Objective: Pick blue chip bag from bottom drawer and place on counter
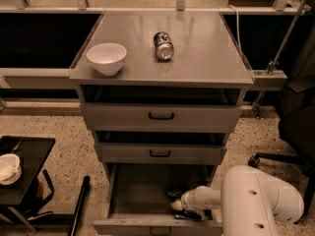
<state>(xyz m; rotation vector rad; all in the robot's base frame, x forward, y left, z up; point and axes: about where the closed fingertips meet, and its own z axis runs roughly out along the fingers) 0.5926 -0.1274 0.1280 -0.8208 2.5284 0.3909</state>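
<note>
1. At the far left, I am seeing a small black side table [24,168] standing on the speckled floor [69,146], with a pale bowl [9,167] sitting on its left edge.
2. Moving right, I am looking at the grey drawer cabinet; its flat top, the bench [197,58], is carrying a white bowl [106,58] near its front left corner and a soda can [163,45] lying on its side near the middle, well apart from the bowl.
3. Below the bench, the two shallower drawers, the top one [161,116] and the middle one [160,153], are each showing a dark handle on the front, and each is sitting slightly pulled out.
4. Lower still, the bottom drawer [142,191] is standing pulled well out, and its grey floor is showing bare on the left side.
5. Toward the right of that drawer, I am making out a dark crumpled object that I am taking for the blue chip bag [174,194], lying on the drawer floor near the right wall; its colour and lettering are too dim for me to confirm.
6. Right beside it, my claw [178,204] is reaching down inside the bottom drawer, low against the drawer floor and just at the bag; I cannot tell whether it is gripping anything.
7. At the lower right, the robot's white arm [256,200] is filling the corner, with a dark office chair [295,127] standing behind it.
</note>
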